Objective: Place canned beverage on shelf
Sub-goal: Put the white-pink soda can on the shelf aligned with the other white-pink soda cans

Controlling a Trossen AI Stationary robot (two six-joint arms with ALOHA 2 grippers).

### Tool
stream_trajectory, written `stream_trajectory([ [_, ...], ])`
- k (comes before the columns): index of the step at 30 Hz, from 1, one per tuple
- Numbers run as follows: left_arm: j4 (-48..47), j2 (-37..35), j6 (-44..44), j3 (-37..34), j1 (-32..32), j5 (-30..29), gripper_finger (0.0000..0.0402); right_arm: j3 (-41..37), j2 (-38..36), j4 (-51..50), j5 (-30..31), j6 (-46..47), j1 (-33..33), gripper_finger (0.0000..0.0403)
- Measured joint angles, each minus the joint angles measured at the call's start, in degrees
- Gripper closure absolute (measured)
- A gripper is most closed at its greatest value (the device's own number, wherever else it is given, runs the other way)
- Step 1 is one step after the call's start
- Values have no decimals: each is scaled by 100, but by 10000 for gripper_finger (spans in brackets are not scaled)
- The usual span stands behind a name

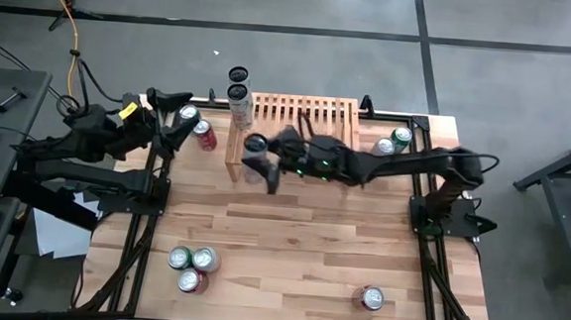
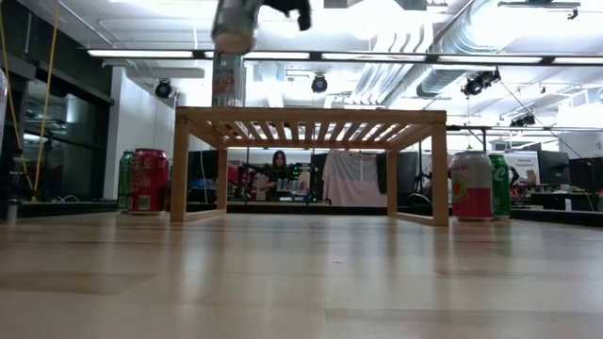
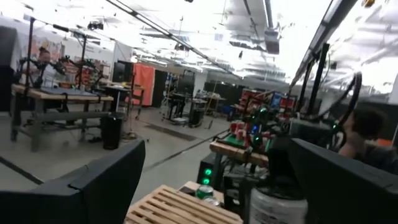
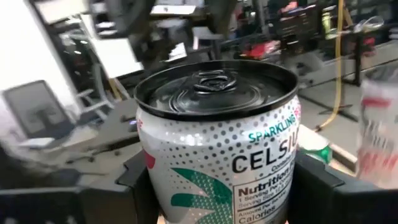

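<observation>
The right gripper (image 1: 262,165) pinches a tall silver can (image 4: 217,149) in the air beside the shelf (image 1: 303,111), so it looks mid-carry and next needs lowering onto the slats; the left gripper (image 1: 173,123) waits spread.

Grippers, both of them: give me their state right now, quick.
Left gripper: open, holding nothing, back at the table's left rear.
Right gripper: shut on a silver can, at the shelf's left end.
</observation>
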Motion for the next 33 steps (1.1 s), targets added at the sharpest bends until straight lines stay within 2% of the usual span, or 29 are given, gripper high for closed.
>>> stream_trajectory([
  [7,153,6,602,0,0,-38,16,2026,1159,-1650,-38,-417,-319,169],
  [12,422,4,617,0,0,-38,16,2825,1688,-2054,-131,-638,-584,169],
  [21,735,6,619,0,0,-169,16,2725,1761,-1927,-233,-727,-889,169],
  [29,794,6,617,0,0,-317,16,1684,1752,-314,-335,-449,-1015,169],
  [33,844,6,617,0,0,-355,16,1523,1752,132,-307,-372,-1029,169],
])
